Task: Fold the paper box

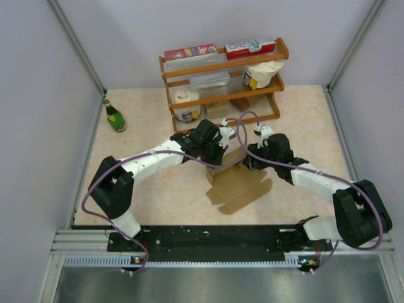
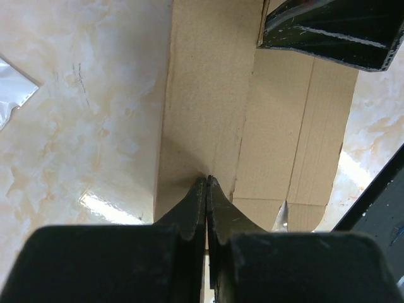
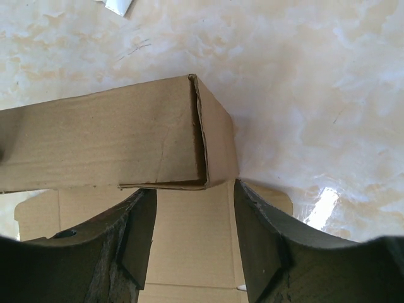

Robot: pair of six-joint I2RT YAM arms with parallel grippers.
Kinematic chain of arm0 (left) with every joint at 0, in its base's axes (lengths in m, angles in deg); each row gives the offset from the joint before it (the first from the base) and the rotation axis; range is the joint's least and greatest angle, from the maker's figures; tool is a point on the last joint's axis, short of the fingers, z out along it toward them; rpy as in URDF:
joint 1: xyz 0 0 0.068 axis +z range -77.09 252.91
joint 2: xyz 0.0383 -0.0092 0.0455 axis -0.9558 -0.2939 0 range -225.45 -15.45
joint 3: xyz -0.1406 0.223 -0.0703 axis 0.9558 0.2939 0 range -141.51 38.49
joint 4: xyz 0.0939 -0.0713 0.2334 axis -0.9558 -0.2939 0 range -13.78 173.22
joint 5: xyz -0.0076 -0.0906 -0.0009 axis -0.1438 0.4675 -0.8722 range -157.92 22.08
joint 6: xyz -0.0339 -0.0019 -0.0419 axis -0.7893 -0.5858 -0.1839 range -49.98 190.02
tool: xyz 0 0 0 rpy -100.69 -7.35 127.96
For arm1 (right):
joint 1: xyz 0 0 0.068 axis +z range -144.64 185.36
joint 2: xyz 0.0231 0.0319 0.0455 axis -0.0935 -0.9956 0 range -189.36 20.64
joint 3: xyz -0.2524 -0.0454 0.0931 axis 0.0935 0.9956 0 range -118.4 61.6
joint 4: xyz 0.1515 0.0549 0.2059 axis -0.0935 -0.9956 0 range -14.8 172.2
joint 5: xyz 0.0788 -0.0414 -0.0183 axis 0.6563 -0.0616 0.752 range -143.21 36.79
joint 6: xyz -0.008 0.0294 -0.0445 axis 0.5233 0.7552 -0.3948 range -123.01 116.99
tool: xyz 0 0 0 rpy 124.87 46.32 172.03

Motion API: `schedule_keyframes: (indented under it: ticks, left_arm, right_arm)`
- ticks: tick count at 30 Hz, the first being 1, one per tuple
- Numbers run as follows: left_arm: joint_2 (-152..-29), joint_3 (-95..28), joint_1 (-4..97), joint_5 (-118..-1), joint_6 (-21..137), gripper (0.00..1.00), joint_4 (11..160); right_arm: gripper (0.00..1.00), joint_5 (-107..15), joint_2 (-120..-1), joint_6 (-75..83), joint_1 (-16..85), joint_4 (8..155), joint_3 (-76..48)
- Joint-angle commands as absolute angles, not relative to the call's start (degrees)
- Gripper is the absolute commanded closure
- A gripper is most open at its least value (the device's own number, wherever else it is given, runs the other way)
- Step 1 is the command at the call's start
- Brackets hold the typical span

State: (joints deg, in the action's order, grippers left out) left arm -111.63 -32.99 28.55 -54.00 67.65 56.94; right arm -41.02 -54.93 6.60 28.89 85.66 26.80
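White walls [image 1: 38, 95] close in a beige marbled table [image 1: 303, 126]; from above, a wooden rack [image 1: 221, 66] of cartons and tubs stands at the back and a green bottle [image 1: 115, 116] at the left. The paper box [image 1: 238, 186] lies mid-table, partly flat with one side raised; the left gripper [image 1: 221, 142] and right gripper [image 1: 250, 158] meet at its far end.

In the left wrist view the marbled top shows glare patches, with a white scrap [image 2: 16, 85] at the edge; the left gripper [image 2: 207, 183] has its fingers pressed together, tips against the cardboard.

In the right wrist view the same pale surface fills the background; the right gripper [image 3: 196, 214] stands moderately wide, the box's raised corner just beyond the gap, ungripped.
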Motion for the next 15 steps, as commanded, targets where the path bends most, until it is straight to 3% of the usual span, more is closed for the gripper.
schedule_keyframes:
  ticks: [1,15]
  left_arm:
    - [-112.12,-35.77,28.26,-53.68,68.44,1.00,56.24]
    - [-112.47,-37.09,28.70,-54.91,69.05,1.00,55.36]
  right_arm:
    - [0.48,-39.50,-56.08,6.31,29.62,92.65,27.85]
    - [0.48,-37.74,-61.27,5.87,29.53,103.47,29.26]
